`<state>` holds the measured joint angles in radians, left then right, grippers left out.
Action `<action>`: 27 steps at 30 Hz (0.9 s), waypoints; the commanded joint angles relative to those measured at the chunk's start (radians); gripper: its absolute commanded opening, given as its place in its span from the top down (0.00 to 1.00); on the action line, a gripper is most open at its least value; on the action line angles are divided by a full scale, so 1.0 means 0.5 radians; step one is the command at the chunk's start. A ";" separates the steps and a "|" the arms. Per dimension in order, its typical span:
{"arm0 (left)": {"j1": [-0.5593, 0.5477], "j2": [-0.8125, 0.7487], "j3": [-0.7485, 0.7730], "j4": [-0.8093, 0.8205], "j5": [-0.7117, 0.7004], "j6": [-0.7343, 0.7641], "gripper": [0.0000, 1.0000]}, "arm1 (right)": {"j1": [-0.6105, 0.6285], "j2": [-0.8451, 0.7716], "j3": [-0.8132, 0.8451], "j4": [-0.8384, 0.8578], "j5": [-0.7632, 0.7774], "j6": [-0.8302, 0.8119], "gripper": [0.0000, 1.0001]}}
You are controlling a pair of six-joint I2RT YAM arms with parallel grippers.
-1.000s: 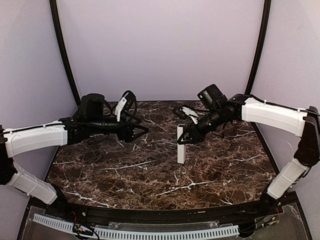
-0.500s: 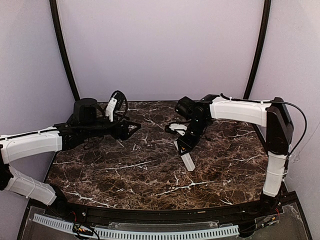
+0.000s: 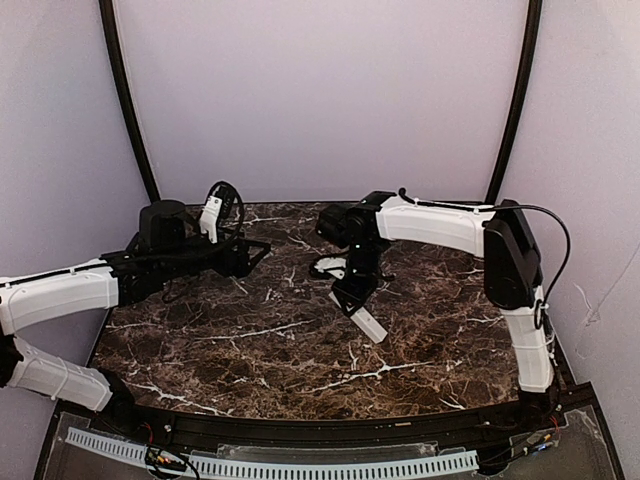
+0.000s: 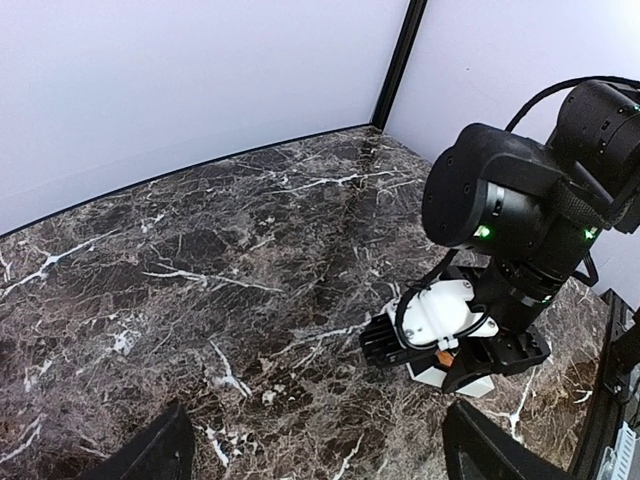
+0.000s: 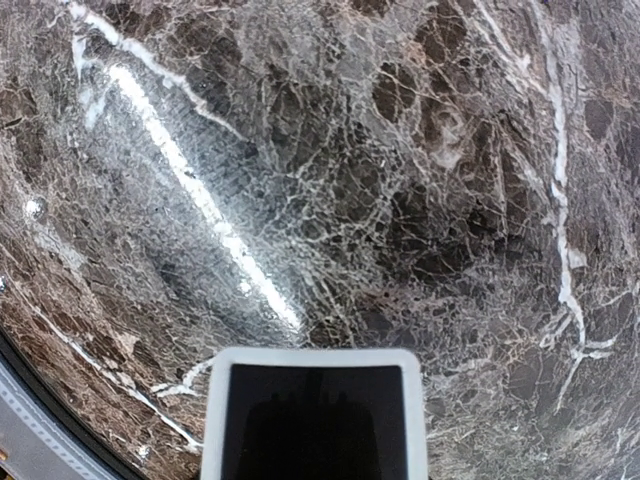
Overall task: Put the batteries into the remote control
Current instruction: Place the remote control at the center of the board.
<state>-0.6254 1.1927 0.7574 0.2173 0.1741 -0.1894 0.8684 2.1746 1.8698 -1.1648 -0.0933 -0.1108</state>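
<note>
White remote control (image 3: 370, 323) — slim, tilted, hollow dark end — clamped by right gripper (image 3: 350, 299); left gripper (image 3: 256, 256) spread.

dark brown marble-patterned tabletop (image 3: 250, 340) with white veins, pale lilac walls (image 3: 320, 90), two black curved corner posts (image 3: 124, 90)

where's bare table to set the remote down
Widest bare marble: the near half of the table, from the arm bases up to the remote control. Also bare: right of the remote, inside the right arm's bend. Crowded: back centre, where the right gripper holds it near the left gripper.
</note>
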 commanded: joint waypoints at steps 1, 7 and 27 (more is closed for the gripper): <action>0.017 -0.056 -0.037 0.041 -0.054 -0.012 0.14 | 0.021 0.254 0.112 0.057 0.107 -0.017 1.00; 0.023 -0.069 -0.045 0.040 -0.104 0.004 0.14 | 0.042 0.395 0.217 0.033 0.104 -0.016 1.00; 0.026 -0.043 -0.053 0.071 -0.091 0.003 0.14 | 0.049 0.581 0.354 0.077 0.057 0.004 0.84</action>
<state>-0.6197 1.1824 0.7467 0.2379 0.1322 -0.1902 0.8860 2.3955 2.0552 -1.2140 -0.0696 -0.0990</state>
